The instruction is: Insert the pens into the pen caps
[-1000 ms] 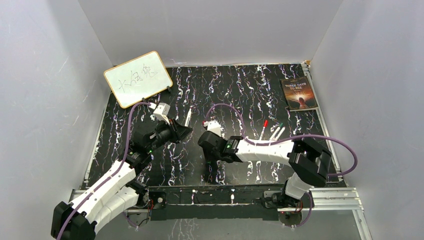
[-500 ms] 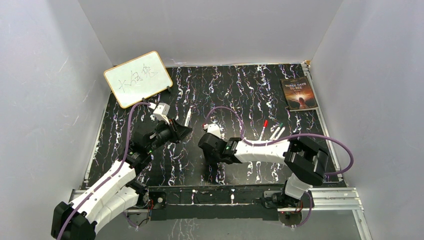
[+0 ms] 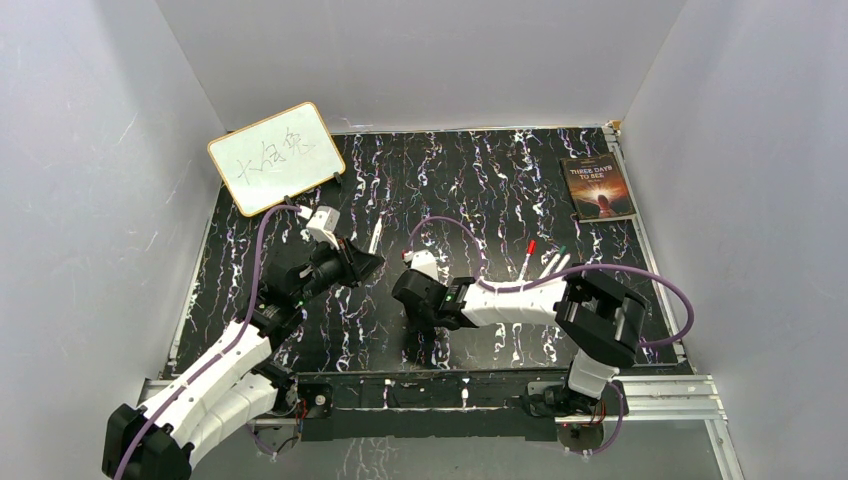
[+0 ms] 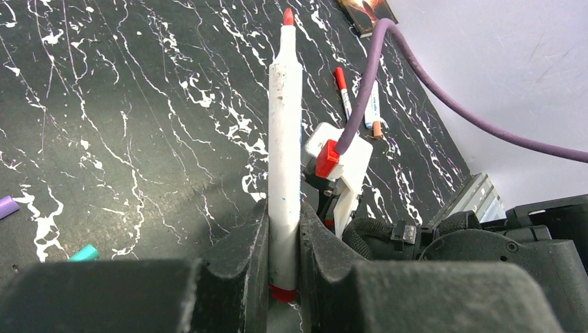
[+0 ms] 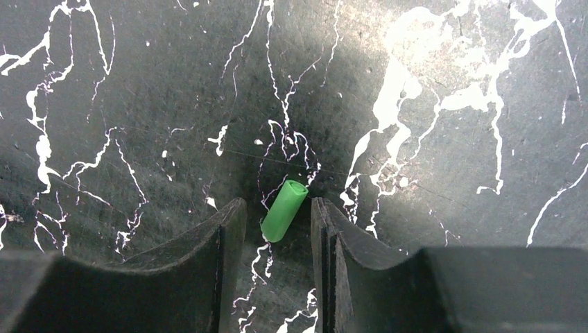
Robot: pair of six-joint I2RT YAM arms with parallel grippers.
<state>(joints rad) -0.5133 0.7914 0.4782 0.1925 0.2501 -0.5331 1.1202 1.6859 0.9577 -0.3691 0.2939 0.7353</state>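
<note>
Left gripper (image 4: 283, 232) clamps the red pen (image 4: 285, 139) while right gripper (image 5: 277, 208), apart, straddles the green cap (image 5: 286, 207) on the counter (image 5: 451, 229): centre it, then squeeze squarely.

Between my right fingers (image 5: 225, 239) the green cap (image 5: 283, 210) lies tilted on the counter (image 5: 451, 173), leaving only a thin slit of free room on each side of it. Ahead of the tips and out to both sides the counter is bare. My left fingers (image 4: 239, 253) have the pen (image 4: 285, 139) jutting straight ahead, with the other arm's white camera mount (image 4: 347, 163) and purple cable (image 4: 416, 76) crowding in just to its right, while to the left the counter lies open as far as a teal cap (image 4: 84, 253) and a purple cap (image 4: 7, 206), and two more pens (image 4: 341, 82) lie farther ahead and to the right.
</note>
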